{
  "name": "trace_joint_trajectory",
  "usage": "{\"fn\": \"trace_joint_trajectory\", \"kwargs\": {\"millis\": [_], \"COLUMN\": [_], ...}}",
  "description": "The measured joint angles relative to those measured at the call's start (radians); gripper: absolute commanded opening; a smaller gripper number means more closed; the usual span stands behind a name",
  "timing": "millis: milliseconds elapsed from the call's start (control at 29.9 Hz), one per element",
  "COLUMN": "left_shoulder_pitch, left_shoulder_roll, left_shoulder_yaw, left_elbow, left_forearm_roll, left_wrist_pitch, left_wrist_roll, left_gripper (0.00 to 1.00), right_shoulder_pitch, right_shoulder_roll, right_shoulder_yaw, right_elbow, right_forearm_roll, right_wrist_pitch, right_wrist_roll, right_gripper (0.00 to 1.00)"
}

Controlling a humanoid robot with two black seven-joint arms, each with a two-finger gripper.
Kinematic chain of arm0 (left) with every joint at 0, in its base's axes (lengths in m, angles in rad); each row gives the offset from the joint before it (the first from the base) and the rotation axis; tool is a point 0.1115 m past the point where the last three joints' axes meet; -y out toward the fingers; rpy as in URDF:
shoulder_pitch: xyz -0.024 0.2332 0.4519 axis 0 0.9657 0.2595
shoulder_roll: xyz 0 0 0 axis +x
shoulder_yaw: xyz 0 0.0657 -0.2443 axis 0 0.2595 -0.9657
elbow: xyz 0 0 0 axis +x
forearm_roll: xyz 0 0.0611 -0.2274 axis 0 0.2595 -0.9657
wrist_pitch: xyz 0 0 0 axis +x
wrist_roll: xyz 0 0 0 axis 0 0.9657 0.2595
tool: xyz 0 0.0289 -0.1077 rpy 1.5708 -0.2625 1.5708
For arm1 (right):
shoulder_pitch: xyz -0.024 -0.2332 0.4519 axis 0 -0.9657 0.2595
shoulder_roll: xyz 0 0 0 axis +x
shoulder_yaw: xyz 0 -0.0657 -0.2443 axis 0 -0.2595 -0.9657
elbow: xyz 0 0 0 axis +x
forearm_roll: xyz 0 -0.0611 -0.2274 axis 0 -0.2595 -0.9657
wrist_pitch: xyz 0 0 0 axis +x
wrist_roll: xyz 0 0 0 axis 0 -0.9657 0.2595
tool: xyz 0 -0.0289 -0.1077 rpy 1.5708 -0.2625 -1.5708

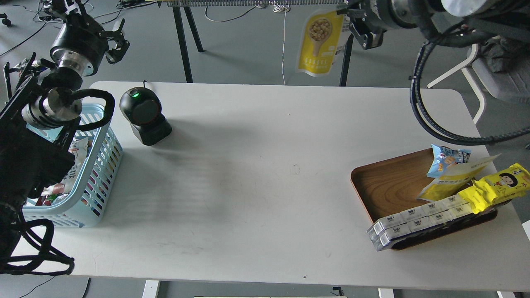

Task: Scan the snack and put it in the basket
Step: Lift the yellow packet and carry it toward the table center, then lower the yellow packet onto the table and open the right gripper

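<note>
The snack is a small yellow pouch with a round picture of beige nuts. It hangs in the air above the table's far edge, held by its right side in my right gripper, which is shut on it. The light blue slotted basket stands at the table's left edge and holds several packets. My left arm partly hides it. My left gripper is raised above the table's far left corner, its fingers apart and empty.
A black barcode scanner with a green light stands right of the basket. A brown wooden tray at the right holds a blue pouch, a pale yellow pouch, a bright yellow cartoon wrapper and white boxes.
</note>
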Motion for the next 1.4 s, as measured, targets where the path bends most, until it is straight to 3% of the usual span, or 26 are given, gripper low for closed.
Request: {"fn": "trace_joint_trajectory", "kwargs": {"millis": [234,501,1404], "left_shoulder_pitch": [-0.001,0.002,0.004], "left_shoulder_roll": [-0.001,-0.003,-0.006], "left_shoulder_yaw": [0.0,0.0,0.0], "left_elbow": [0.0,0.001,0.001], "left_forearm_roll": [0.0,0.0,0.0], "left_wrist_pitch": [0.0,-0.001,0.0], "left_wrist_roll": [0.0,-0.003,-0.004], "left_gripper": [1.0,1.0,1.0], "right_shoulder_pitch": [-0.042,-0.215,-0.388], "right_shoulder_roll": [0.262,0.411,0.428], "right_shoulder_yaw": [-0.001,0.013,0.007], "right_elbow": [-0.091,-0.169,-0.232], "right_forearm_roll": [0.057,0.057,0.02], "right_wrist_pitch": [0.001,0.0,0.0], "right_wrist_roll": [-0.001,0.003,-0.002], "right_gripper": [0.0,0.0,0.0]}}
